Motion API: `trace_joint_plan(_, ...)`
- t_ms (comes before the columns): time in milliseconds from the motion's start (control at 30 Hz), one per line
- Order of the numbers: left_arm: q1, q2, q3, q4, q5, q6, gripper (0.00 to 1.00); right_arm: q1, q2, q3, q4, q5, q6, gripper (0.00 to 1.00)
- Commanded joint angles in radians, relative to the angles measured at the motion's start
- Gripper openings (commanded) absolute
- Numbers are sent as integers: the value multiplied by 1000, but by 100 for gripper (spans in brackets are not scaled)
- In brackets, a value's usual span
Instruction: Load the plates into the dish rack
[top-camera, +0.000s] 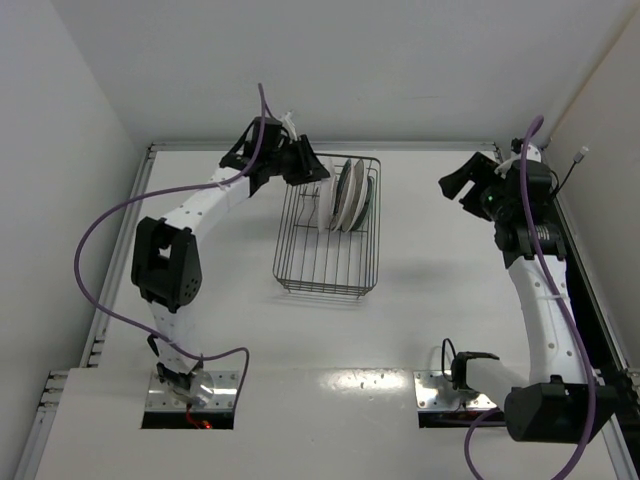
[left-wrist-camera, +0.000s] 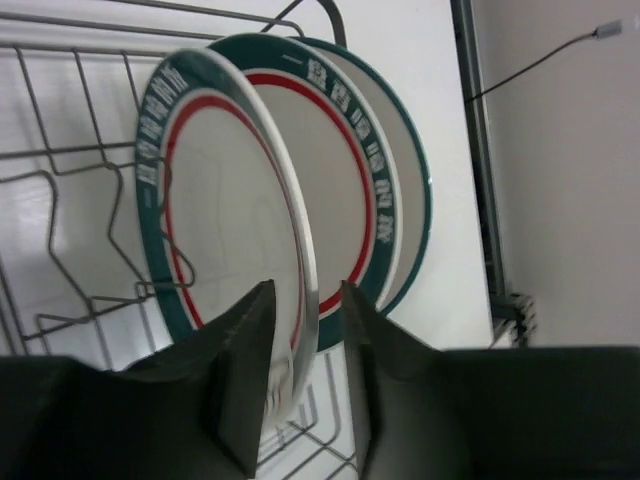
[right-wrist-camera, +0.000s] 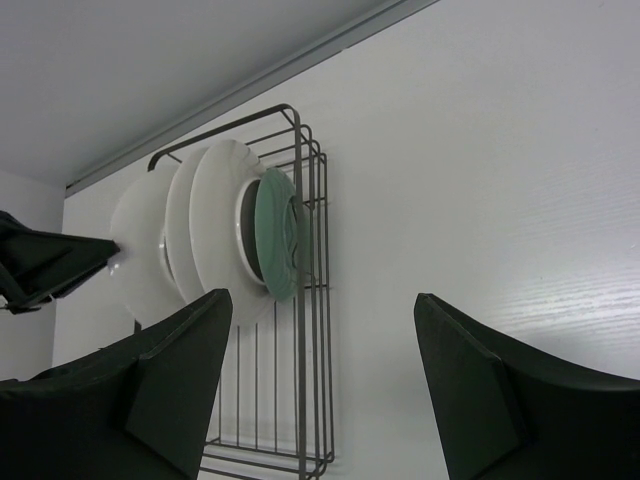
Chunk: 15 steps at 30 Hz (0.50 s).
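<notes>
The dark wire dish rack (top-camera: 328, 262) lies mid-table. Several plates stand on edge in its far end (top-camera: 346, 195). In the left wrist view a white plate with green-red rim rings (left-wrist-camera: 230, 200) is nearest, a second like it (left-wrist-camera: 335, 180) stands behind, and a third plate's edge (left-wrist-camera: 418, 190) shows past that. My left gripper (left-wrist-camera: 306, 290) is open and straddles the nearest plate's rim, with a gap on the right side. In the right wrist view the small teal plate (right-wrist-camera: 280, 235) leans on a larger white plate (right-wrist-camera: 215, 230). My right gripper (right-wrist-camera: 322, 297) is open and empty, well right of the rack (right-wrist-camera: 300, 400).
The rack's near half holds only bare wires and prongs (left-wrist-camera: 70, 190). A raised rail (top-camera: 320, 146) runs along the table's far edge, with walls on the left and right. The right arm (top-camera: 540, 290) stands along the right side.
</notes>
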Motion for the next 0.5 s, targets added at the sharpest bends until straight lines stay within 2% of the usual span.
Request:
trace_joint_plan(0, -30, -5, 80, 2, -15, 18, 32, -9, -9, -4, 32, -27, -11, 71)
trace_joint_plan(33, -42, -5, 119, -18, -27, 40, 48, -9, -9, -4, 32, -27, -11, 71)
trace_joint_plan(133, -54, 18, 207, -112, -76, 70, 69, -18, -9, -4, 32, -27, -11, 71)
trace_joint_plan(167, -63, 18, 225, -135, -85, 70, 82, -18, -9, -4, 32, -36, -11, 71)
trace_joint_plan(200, -64, 18, 244, -181, -98, 70, 87, -18, -9, -4, 32, -36, -11, 71)
trace_joint_plan(267, -64, 9, 298, -236, -137, 84, 96, -18, -9, -4, 32, -36, -11, 71)
trace_joint_plan(333, -64, -26, 333, -304, -194, 119, 99, -18, -9, 6, 32, -36, -11, 71)
trace_joint_plan(433, -85, -157, 342, -370, -407, 172, 99, -18, -19, 6, 23, -36, -11, 71)
trace_joint_plan(467, -112, -199, 313, -370, -566, 217, 99, -18, -19, 6, 23, -27, -11, 71)
